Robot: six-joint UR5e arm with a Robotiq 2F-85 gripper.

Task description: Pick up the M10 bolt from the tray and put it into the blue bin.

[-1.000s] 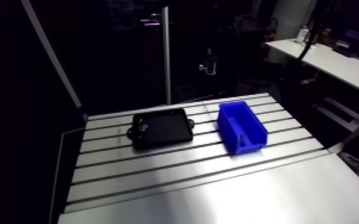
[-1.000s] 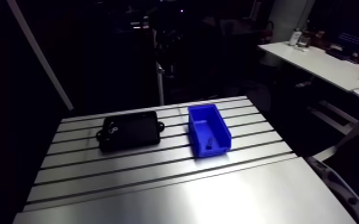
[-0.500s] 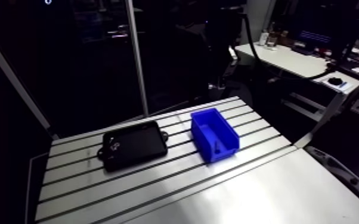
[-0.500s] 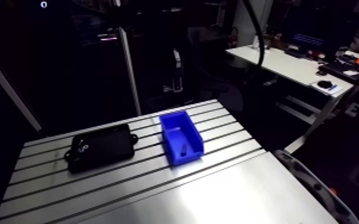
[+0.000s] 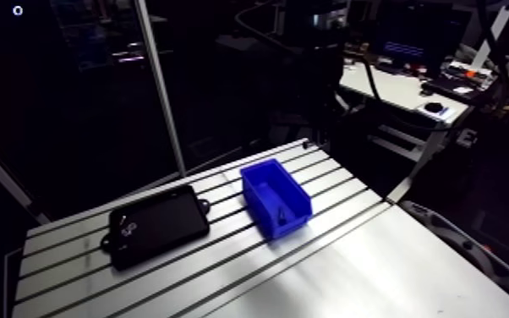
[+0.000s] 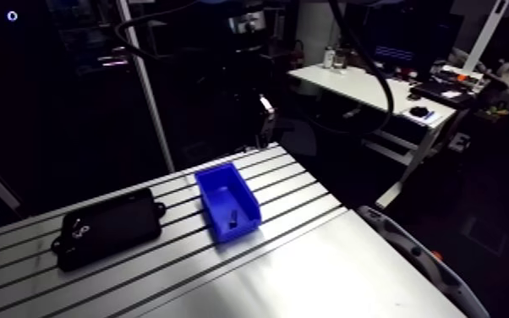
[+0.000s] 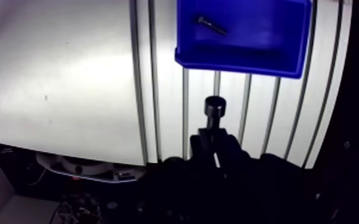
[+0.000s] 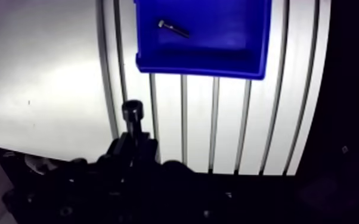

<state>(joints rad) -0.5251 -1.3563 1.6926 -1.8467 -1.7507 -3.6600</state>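
Between the two dark fingers (image 7: 230, 146) of the gripper (image 7: 214, 140), in the wrist view, a black M10 bolt (image 7: 214, 113) is pinched by its shank. Its round socket head sticks out just past the fingertips. The fingers are closed against the bolt, with only a thin pale sliver showing between them lower down.

The bolt is outside the blue bin (image 7: 259, 42): the bin lies ahead of the fingers, and its near wall is a little beyond the bolt's head. Bare slotted aluminium table (image 7: 68, 89) shows behind the bolt. A second, thinner bolt (image 7: 212, 25) lies on its side on the bin's floor, towards one corner.

In the arm view the blue bin stands near the middle of the table, with that thin dark bolt resting against its near end. Beside the bin, apart from it, lies a flat black tray (image 5: 173, 216). A few small pale pieces (image 5: 123, 227) sit at the tray's far end from the bin, too small to identify.
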